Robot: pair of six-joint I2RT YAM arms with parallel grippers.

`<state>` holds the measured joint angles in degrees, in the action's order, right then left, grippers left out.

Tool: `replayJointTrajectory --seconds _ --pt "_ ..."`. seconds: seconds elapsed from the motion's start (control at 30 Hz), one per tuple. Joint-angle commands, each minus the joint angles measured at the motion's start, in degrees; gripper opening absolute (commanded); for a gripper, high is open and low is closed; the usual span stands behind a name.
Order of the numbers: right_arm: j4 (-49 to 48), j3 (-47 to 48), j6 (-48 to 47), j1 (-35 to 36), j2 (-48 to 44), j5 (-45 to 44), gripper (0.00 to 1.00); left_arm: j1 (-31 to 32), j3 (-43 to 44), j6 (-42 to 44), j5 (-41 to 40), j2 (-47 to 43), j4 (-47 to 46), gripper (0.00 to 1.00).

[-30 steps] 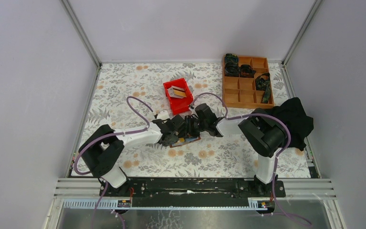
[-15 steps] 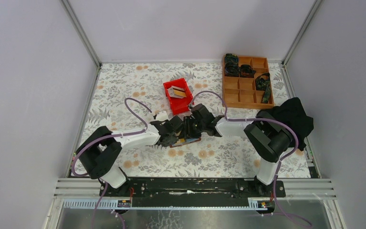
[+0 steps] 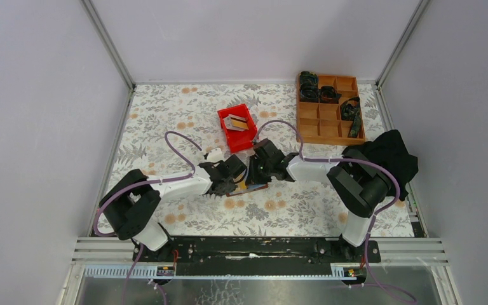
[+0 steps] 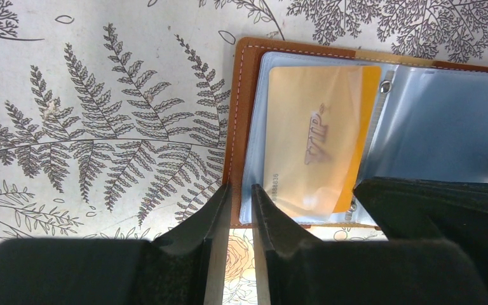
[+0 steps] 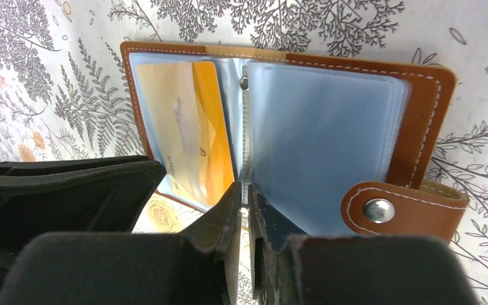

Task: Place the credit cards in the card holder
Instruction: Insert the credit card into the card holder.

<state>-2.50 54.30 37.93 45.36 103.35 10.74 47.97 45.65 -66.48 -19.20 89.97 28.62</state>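
The card holder (image 5: 422,108) is a brown leather wallet lying open on the floral table, snap tab at its right. A tan-orange credit card (image 4: 311,146) (image 5: 194,127) sits in its left clear pocket. My right gripper (image 5: 246,198) is shut on the wallet's centre binding, where the clear pockets join. My left gripper (image 4: 240,194) has its jaws a narrow gap apart, tips straddling the leather border (image 4: 236,127) at the wallet's near left corner, gripping nothing. From above, both grippers meet over the wallet (image 3: 258,187). More credit cards (image 3: 238,122) lie in the red bin (image 3: 246,138).
An orange-brown compartment tray (image 3: 321,130) with dark parts stands at the back right. A black cloth (image 3: 394,159) lies at the right edge beside the right arm. Purple cables loop over both arms.
The right gripper's jaws closed on the wallet's centre binding. The right arm shifted slightly; the left gripper's jaws kept the same gap.
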Motion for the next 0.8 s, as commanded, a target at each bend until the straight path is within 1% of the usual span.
replayJointTrajectory --seconds 0.0,0.2,0.37,0.53,0.77 --pt "5.4 1.8 -2.6 0.2 -0.1 -6.3 0.14 1.5 -5.1 1.6 6.6 4.7 8.2 0.25" --pt "5.6 3.0 -3.3 0.2 0.0 -7.3 0.09 1.5 -5.3 1.9 6.8 5.1 7.8 0.25" --pt "6.1 5.5 -4.4 0.2 2.5 -6.4 0.07 1.5 -5.6 1.9 7.2 5.4 7.4 0.25" --pt "7.5 8.1 -5.1 0.6 4.6 -5.6 0.06 1.4 -5.4 1.9 7.1 5.4 7.3 0.25" --pt "8.7 8.7 -5.2 3.0 5.1 -6.2 0.05 1.5 -5.4 1.8 7.2 5.5 6.8 0.25"
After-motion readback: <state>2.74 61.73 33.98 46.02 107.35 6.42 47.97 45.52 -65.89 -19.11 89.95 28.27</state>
